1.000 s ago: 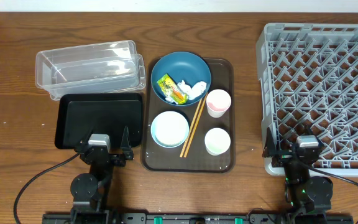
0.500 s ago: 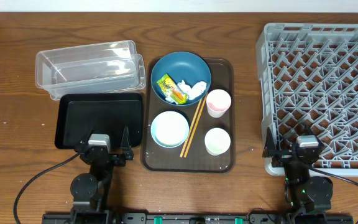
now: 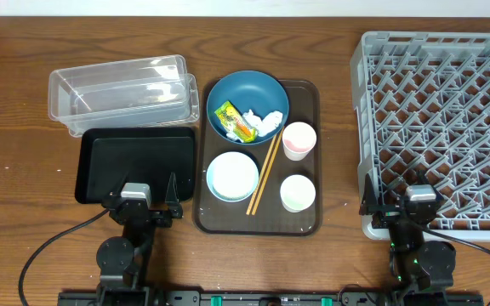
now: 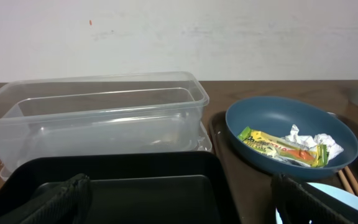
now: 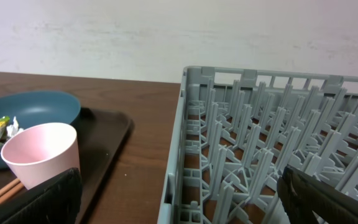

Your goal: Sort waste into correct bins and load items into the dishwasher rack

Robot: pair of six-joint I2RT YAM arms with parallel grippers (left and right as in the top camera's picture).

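Waste: the snack wrapper (image 3: 236, 121) and the crumpled tissue (image 3: 268, 123) are lying inside the dark-blue bowl (image 3: 249, 88), which is sitting on the far-left corner of the serving tray (image 3: 300, 223). I am not making out any rice grains.
Bins: the clear tub (image 3: 119, 85) and the black tray (image 3: 136, 161) are sitting on the table (image 3: 24, 178) just left of the serving tray, the tub beyond the black tray. Nothing is showing inside either.
Dishes: the light-blue bowl (image 3: 232, 176), the pinkish cup (image 3: 299, 140), the white cup (image 3: 298, 193) and the chopsticks (image 3: 264, 174) are all resting on the serving tray, with the chopsticks lying between the bowl and the cups.
Rack: the dishwasher rack (image 3: 441, 119) is standing well to the right of the serving tray, with nothing in it.
Progress: by my reading, nothing is sorted or loaded yet, so the whole job is waiting.
Left claw (image 3: 140, 202): it is hanging beside the serving tray's near-left corner, fingers spread wide, gripping nothing.
Right claw (image 3: 407, 202): it is sitting to the right of the serving tray's near-right corner, above the rack's near-left corner, fingers apart and empty.
Arms: both are looking parked, pointing away from the near table edge.
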